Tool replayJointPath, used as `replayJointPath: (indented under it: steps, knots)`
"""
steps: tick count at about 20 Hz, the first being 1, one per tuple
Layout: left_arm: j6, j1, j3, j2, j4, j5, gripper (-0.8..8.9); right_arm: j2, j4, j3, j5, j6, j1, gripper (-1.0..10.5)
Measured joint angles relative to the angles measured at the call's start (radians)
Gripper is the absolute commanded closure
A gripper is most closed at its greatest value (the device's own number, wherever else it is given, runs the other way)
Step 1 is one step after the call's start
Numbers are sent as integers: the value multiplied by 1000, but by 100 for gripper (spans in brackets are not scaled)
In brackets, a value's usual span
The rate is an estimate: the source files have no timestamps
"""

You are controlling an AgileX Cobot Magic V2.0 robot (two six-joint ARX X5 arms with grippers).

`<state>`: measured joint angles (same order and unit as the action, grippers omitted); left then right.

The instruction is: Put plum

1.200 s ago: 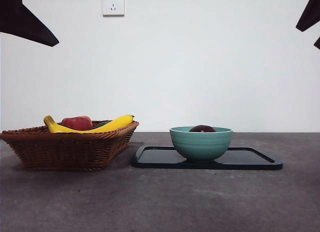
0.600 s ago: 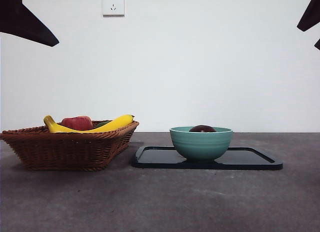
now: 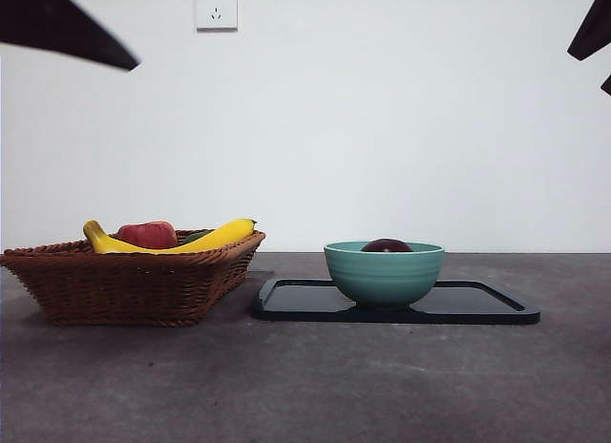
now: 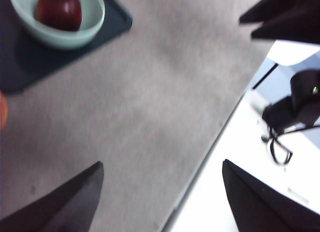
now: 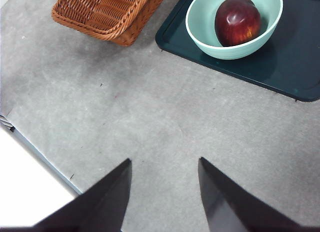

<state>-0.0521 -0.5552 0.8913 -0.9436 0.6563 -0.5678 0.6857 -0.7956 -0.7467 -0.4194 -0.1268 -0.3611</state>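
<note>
The dark maroon plum lies inside the teal bowl; only its top peeks over the rim in the front view, and the left wrist view shows the plum in the bowl too. Both arms hang high above the table, far from the fruit. My left gripper is open over bare table near its edge. My right gripper is open with nothing between its jaws. In the front view the arms show only as black tips at the top corners.
The bowl stands on a dark tray at centre right. A brown wicker basket at the left holds a yellow banana and a red apple. The table's edge runs close below both grippers.
The black tip at the top left of the front view has shifted to the right and slightly up. The plum, bowl, tray and basket have not moved.
</note>
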Motion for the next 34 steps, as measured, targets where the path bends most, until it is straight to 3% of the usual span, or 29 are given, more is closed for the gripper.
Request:
replayJointPath:
  steps: [6, 13, 17, 26, 34]
  knots:
    - [-37, -12, 213, -217, -63, 78, 437, 0, 0, 0, 0, 0, 0, 734]
    - [9, -35, 593, -613, -78, 203, 438, 0, 8, 0, 0, 0, 0, 734]
    - [19, -50, 710, -801, -115, 241, 438, 0, 8, 0, 0, 0, 0, 734]
    - [43, -93, 761, -1038, -266, 319, 438, 0, 6, 0, 0, -11, 0, 734]
    - [66, -117, 761, -1146, -282, 342, 438, 0, 0, 0, 0, -12, 0, 734]
